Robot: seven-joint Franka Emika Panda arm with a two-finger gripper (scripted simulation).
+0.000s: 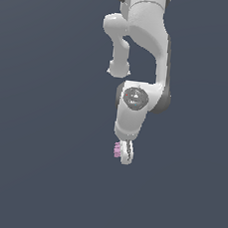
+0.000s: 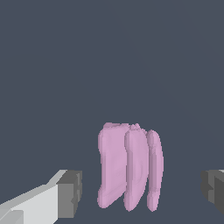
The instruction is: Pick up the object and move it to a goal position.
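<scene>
Pink ridged object (image 1: 117, 149) beside white fingers (image 1: 127, 155) (exterior view's left)

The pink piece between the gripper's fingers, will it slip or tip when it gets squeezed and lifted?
The pink piece probably holds its shape: it looks like a solid, ridged block. Its rounded ridges could give the fingers uneven contact, so some slip or twist is possible. It looks small beside the gripper, so likely light. The fingers stand apart from it, so nothing is tested yet.

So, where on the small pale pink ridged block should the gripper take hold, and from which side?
Probably across the middle of the pale pink ridged block, closing on its two outer flat faces. In the wrist view it stands between the open grey fingertips, its three lobes stacked along the line between the pads, with clear gaps on both sides. The white gripper should approach along its present axis and then close.
</scene>
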